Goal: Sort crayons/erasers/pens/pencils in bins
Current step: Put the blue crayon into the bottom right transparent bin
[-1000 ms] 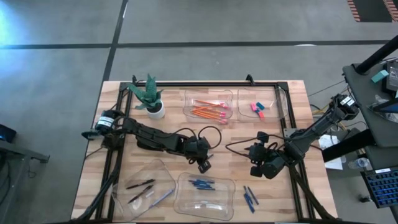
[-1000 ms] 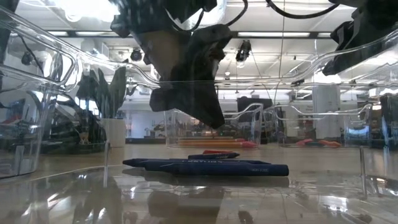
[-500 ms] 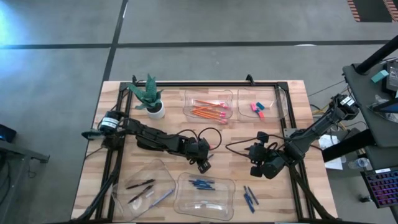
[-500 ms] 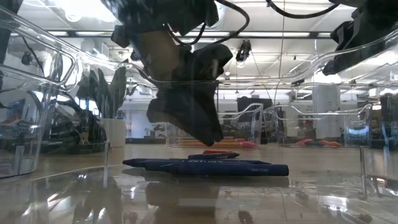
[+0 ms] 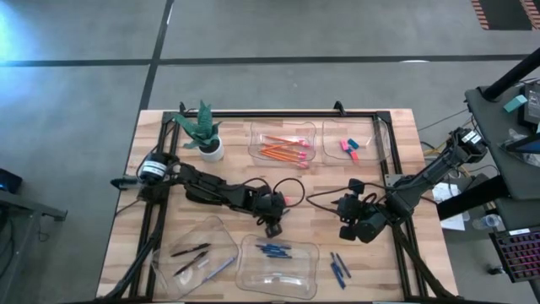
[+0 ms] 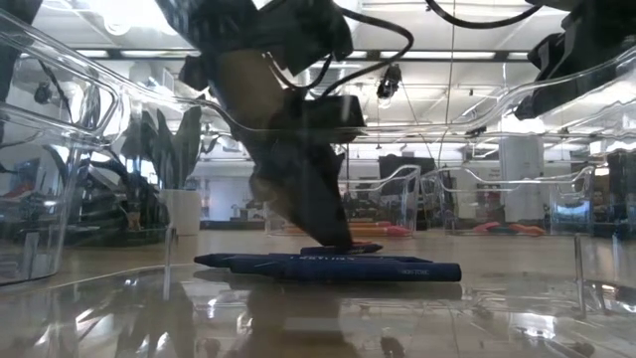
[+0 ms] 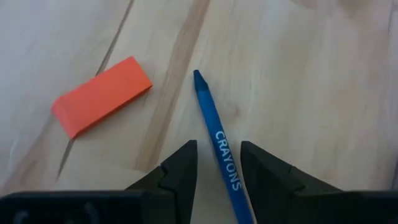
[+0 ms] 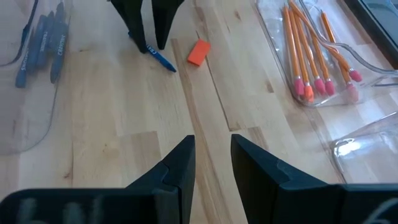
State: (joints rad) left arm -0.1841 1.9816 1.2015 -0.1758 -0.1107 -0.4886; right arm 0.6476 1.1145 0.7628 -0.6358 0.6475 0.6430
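A loose dark-blue crayon [image 7: 208, 106] lies flat on the wooden table, beside an orange-red eraser [image 7: 102, 96]. My left gripper [image 7: 217, 144] is open and points down at the table; its two fingers stand on either side of the crayon's lettered middle, with a gap on each side. It also shows in the right wrist view [image 8: 149, 25] and the high view [image 5: 272, 226]. My right gripper [image 8: 211, 140] is open and empty, to the right of the table's middle [image 5: 350, 226].
At the far edge, one bin holds the orange pencils [image 5: 283, 145] and another holds erasers [image 5: 350, 148]. At the near edge, one bin holds pens [image 5: 196, 253] and another holds crayons [image 5: 274, 250]. Loose crayons [image 5: 339, 266] lie near right. A potted plant [image 5: 205, 133] stands far left.
My left gripper has gone down toward the table and tipped steeper. Its fingertips now reach the level of the loose crayon behind the near bin.
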